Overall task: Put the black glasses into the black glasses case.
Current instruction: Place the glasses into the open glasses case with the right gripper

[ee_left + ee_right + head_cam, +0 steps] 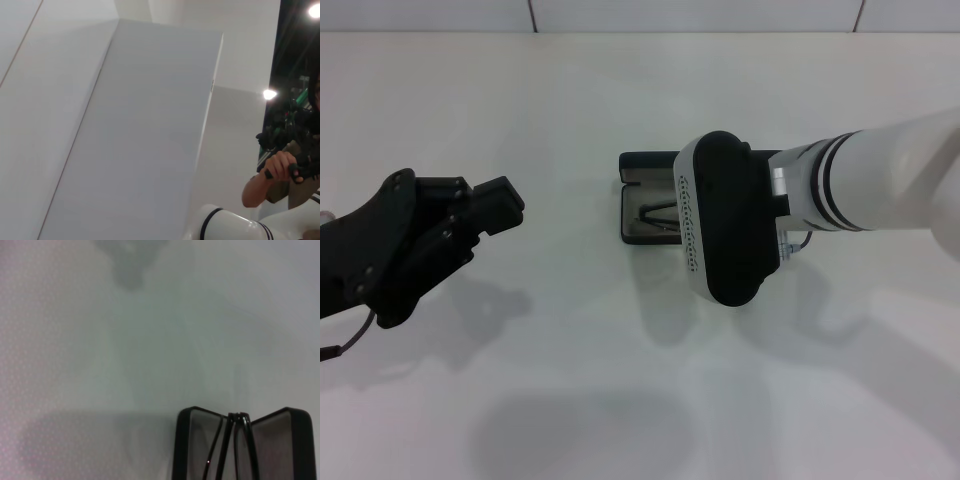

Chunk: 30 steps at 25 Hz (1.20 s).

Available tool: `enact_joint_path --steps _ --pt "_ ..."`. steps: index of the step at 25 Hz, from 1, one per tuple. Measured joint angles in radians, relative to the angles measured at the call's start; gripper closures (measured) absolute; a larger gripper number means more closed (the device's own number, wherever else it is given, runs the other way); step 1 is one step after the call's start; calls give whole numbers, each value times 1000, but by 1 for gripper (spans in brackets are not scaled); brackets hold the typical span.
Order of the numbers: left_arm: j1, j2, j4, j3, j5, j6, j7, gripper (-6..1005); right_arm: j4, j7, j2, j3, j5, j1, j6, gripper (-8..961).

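The black glasses case lies open in the middle of the white table, its grey lining up. The black glasses lie folded inside it; only the thin temple arms show. My right gripper hangs directly over the case and hides its right part. The right wrist view shows the open case with the glasses lying along its hinge, and none of that arm's fingers. My left gripper is nearly closed and empty, raised above the table well to the left of the case.
The white table spreads all around the case. A wall line runs along its far edge. The left wrist view shows only a wall, a person at a distance, and part of my white right arm.
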Motion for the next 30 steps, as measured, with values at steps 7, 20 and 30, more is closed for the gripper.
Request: enact_joint_path --steps 7,20,30 --pt "0 0 0 0 3 -1 2 947 2 95 0 -37 -80 -4 17 846" --pt "2 0 -13 5 14 -2 22 947 20 205 0 -101 -158 -4 77 846" --pt "0 0 -43 0 15 -3 51 947 54 253 0 -129 -183 9 109 846"
